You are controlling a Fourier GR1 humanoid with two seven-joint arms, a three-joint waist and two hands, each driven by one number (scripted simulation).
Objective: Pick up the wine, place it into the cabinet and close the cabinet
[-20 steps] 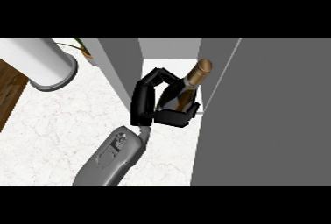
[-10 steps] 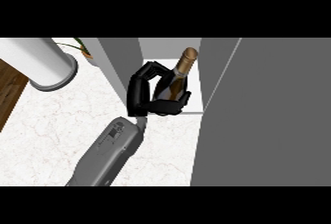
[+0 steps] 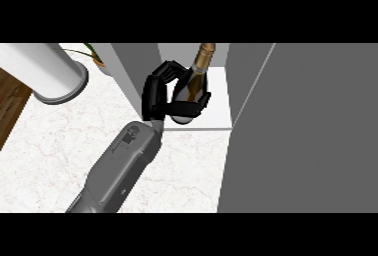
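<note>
The wine bottle [image 3: 198, 75], dark with a brown neck and gold top, stands nearly upright in the open cabinet, its base over the white shelf floor [image 3: 215, 119]. My left hand [image 3: 153, 95] is at the bottle's left side, shut on its lower body, with a black band of the hand wrapped across the front. The grey forearm runs down to the lower left. The bottle's base is partly hidden by the hand. My right hand does not show.
The cabinet's grey door [image 3: 310, 140] stands open and fills the right side. A white cylinder [image 3: 48, 70] and a small plant [image 3: 92, 54] sit at the back left of the marble counter [image 3: 59, 150]. Wooden floor [image 3: 10, 107] shows past the left edge.
The hand has carried the bottle deeper into the cabinet opening and turned it from leaning right to nearly upright. The forearm has swung with it.
</note>
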